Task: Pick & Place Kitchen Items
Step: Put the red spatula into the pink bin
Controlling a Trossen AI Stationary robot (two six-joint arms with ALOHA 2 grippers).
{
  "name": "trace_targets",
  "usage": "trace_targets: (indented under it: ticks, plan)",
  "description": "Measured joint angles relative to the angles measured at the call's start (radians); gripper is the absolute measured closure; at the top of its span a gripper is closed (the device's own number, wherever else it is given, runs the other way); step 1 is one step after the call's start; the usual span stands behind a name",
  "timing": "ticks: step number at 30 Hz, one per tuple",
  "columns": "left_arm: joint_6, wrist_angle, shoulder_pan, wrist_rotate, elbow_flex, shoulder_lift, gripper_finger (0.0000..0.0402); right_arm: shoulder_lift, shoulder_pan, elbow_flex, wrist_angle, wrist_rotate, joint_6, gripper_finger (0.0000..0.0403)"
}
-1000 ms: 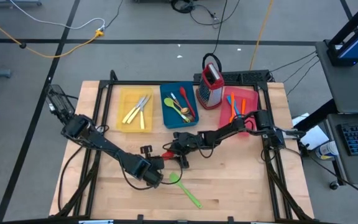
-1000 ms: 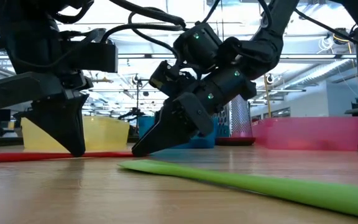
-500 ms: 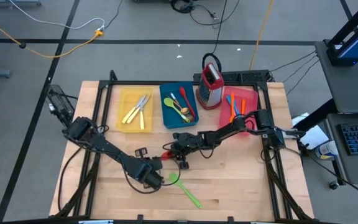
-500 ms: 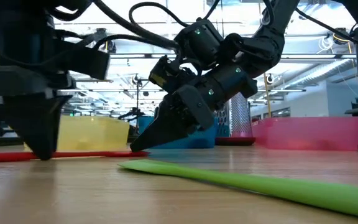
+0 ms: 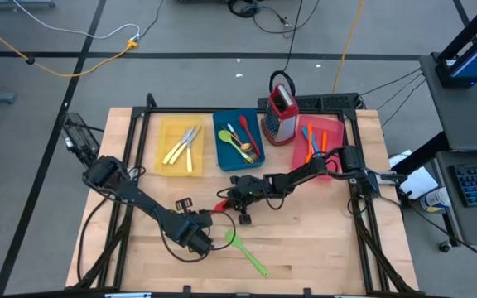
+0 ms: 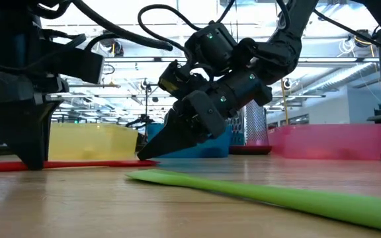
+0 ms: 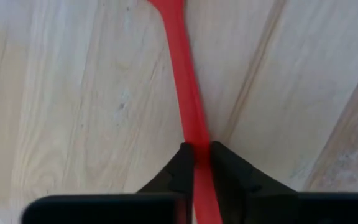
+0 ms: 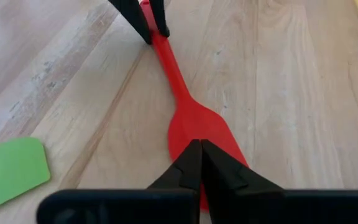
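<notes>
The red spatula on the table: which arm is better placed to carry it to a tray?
Probably the left. The left gripper is shut on the handle of the red spatula. The right gripper only presses its closed tips on the blade. However, the right arm is nearer the blue tray.

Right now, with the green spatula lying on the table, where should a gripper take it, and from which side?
Grip the green spatula mid-handle, from straight above, closing across it: it lies flat, its handle slim, its blade wide. The left gripper is shut on the red spatula beside it; the right gripper only presses on that spatula's blade.
</notes>
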Motion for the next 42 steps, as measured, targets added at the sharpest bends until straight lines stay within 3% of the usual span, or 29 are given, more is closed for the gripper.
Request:
trace_targets:
  ticks: [3, 7, 15, 23, 31, 42]
  plan:
    - [0.004, 0.006, -0.004, -0.004, -0.008, -0.001, 0.039, -0.005, 0.003, -0.001, 0.008, -0.001, -0.009, 0.04]
    - [0.008, 0.007, -0.014, -0.024, -0.009, -0.001, 0.0389, -0.013, 0.016, -0.001, 0.025, 0.008, -0.046, 0.0381]
    - [0.036, 0.004, -0.019, -0.001, -0.009, 0.001, 0.0398, -0.013, 0.033, -0.003, 0.097, 0.015, -0.065, 0.0297]
    - [0.016, -0.026, -0.036, 0.029, -0.009, 0.002, 0.0334, -0.015, 0.033, -0.001, 0.034, 0.077, -0.054, 0.0221]
    - [-0.166, -0.05, -0.147, -0.106, -0.027, 0.006, 0.0294, -0.015, 0.033, -0.001, 0.026, 0.075, -0.054, 0.0196]
    - [-0.453, 0.238, -0.31, -0.306, -0.263, -0.062, 0.0289, -0.015, 0.033, -0.001, 0.042, 0.075, -0.062, 0.0196]
